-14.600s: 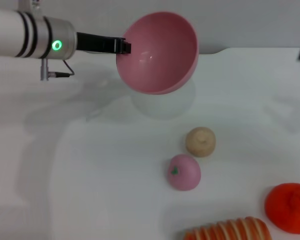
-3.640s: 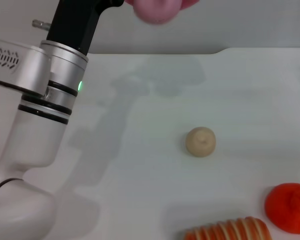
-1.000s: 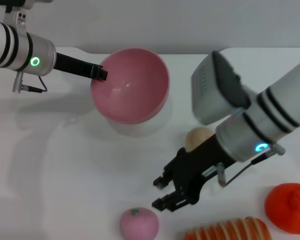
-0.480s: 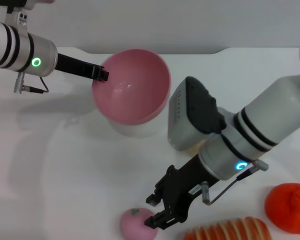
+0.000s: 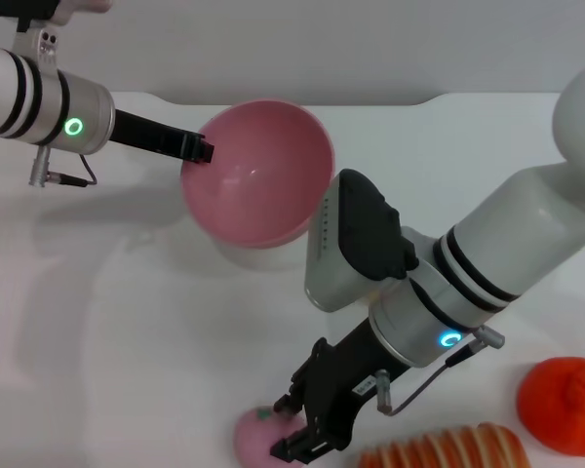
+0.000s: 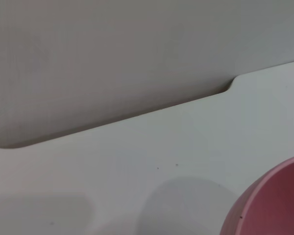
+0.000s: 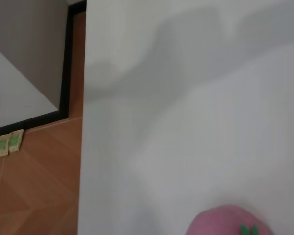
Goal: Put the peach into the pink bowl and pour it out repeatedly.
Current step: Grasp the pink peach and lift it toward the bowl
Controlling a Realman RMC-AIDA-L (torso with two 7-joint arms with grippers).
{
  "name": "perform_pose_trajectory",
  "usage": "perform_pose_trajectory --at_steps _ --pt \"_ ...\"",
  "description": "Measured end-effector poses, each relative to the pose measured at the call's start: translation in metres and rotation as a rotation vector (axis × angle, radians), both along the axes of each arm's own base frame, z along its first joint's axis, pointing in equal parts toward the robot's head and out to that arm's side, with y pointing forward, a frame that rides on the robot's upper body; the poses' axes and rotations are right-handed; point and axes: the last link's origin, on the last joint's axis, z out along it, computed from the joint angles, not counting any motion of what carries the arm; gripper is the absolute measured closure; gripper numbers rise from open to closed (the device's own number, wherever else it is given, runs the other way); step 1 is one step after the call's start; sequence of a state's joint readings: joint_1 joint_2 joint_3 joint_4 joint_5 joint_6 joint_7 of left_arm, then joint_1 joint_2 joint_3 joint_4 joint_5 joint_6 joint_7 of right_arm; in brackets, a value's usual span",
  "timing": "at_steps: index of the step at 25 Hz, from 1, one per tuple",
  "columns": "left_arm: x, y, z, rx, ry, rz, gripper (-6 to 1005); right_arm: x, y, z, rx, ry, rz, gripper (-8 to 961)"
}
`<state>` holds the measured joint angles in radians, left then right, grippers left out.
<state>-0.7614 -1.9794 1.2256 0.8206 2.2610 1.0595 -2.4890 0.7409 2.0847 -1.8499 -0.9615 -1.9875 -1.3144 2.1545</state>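
Here the right claw (image 5: 297, 429) reaches down, open around the peach (image 5: 258, 436), while the left claw (image 5: 203, 151) grips the pink bowl (image 5: 258, 185).

From where I stand I count one pink bowl (image 5: 258, 180), one peach (image 5: 263, 436), one orange tangerine (image 5: 563, 392), one striped orange-and-cream bread roll (image 5: 444, 455), two robot arms, each ending in one hand, all over one white desk (image 5: 127, 322).

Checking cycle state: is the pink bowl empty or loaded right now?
Empty. The pink bowl, held by the left gripper, shows bare inside; the peach lies on the table by the right gripper.
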Motion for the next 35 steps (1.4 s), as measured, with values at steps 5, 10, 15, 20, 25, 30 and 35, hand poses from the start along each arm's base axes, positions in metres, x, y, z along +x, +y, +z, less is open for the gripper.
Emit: perform_pose_trajectory --at_steps 5,10,15,20,25,30,35 --pt "-0.001 0.0 0.0 0.001 0.002 -0.01 954 0.002 -0.002 -0.003 -0.013 -0.027 -0.009 529" --pt "-0.001 -0.001 -0.001 0.0 0.003 -0.013 954 0.003 -0.003 -0.006 -0.011 -0.045 -0.016 530" --pt "-0.004 -0.001 -0.001 0.004 0.004 -0.01 955 0.006 -0.002 -0.006 -0.003 -0.049 -0.009 531" --pt "-0.005 -0.002 -0.001 0.004 0.004 -0.008 955 0.006 -0.003 -0.006 -0.003 -0.046 0.002 752" --pt "-0.005 -0.003 -0.001 0.003 0.006 -0.013 955 0.003 -0.005 -0.002 -0.004 -0.03 0.015 892" --pt "-0.005 -0.004 -0.004 -0.004 0.006 -0.016 955 -0.021 0.0 0.024 0.081 0.082 0.075 920" --pt "-0.003 -0.004 -0.006 -0.008 0.008 -0.023 955 -0.05 0.013 0.064 0.217 0.198 0.14 920"
